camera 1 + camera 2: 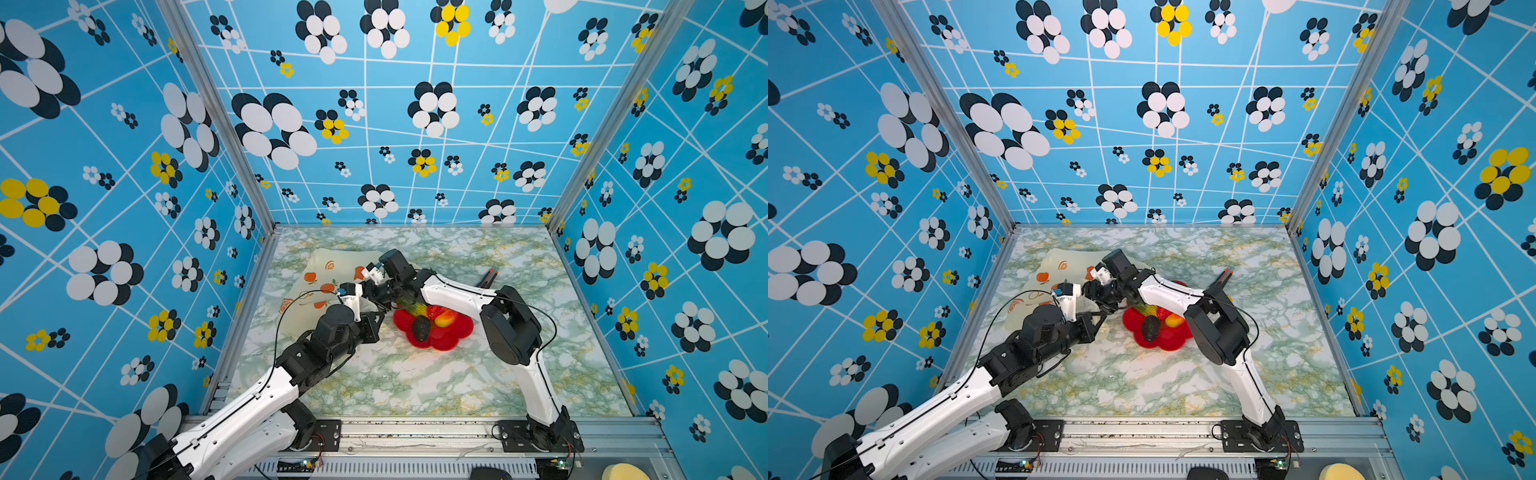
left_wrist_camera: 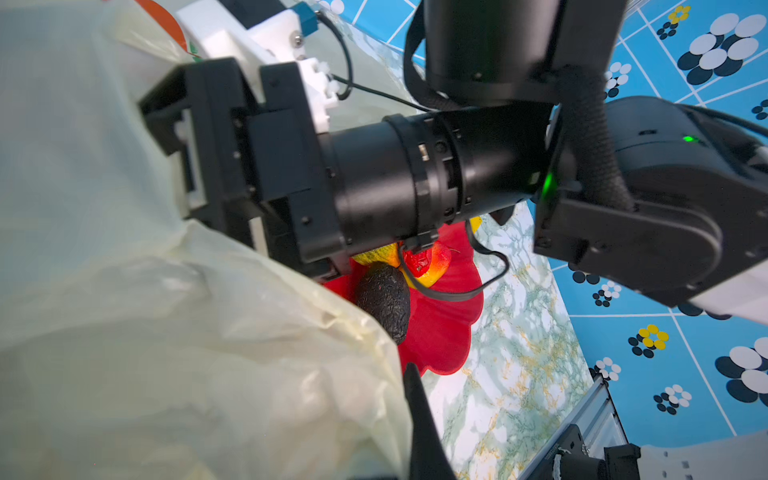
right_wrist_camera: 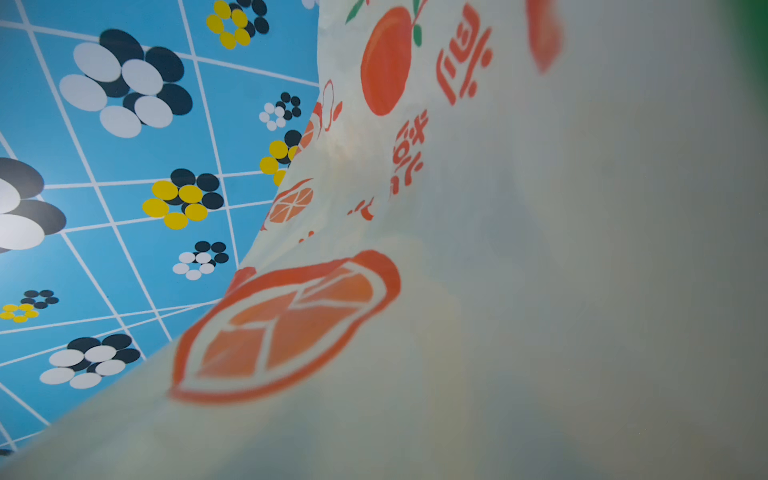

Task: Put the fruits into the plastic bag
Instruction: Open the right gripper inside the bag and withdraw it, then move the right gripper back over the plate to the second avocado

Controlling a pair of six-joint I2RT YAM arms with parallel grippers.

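The cream plastic bag (image 1: 320,270) (image 1: 1054,266) with orange prints lies at the back left of the table. My left gripper (image 1: 376,322) (image 1: 1096,322) is shut on its near edge. One black finger (image 2: 419,415) shows beside the draped film (image 2: 166,332). My right gripper (image 1: 376,297) (image 1: 1100,293) reaches into the bag's mouth, and its body (image 2: 216,145) shows but its fingers are hidden. The right wrist view shows the bag's inside (image 3: 540,249) and the blue patterned wall. Fruits lie on the red plate: a dark oval (image 1: 420,328) (image 2: 384,301), a red-yellow piece (image 1: 445,318) (image 2: 432,264) and a green-yellow one (image 1: 415,309).
The red flower-shaped plate (image 1: 453,338) (image 1: 1167,343) sits mid-table, just right of both grippers, under the right forearm. An orange-black cutter (image 1: 488,276) (image 1: 1221,277) lies behind the right arm. Blue patterned walls close in three sides. A metal rail (image 1: 415,432) runs along the front.
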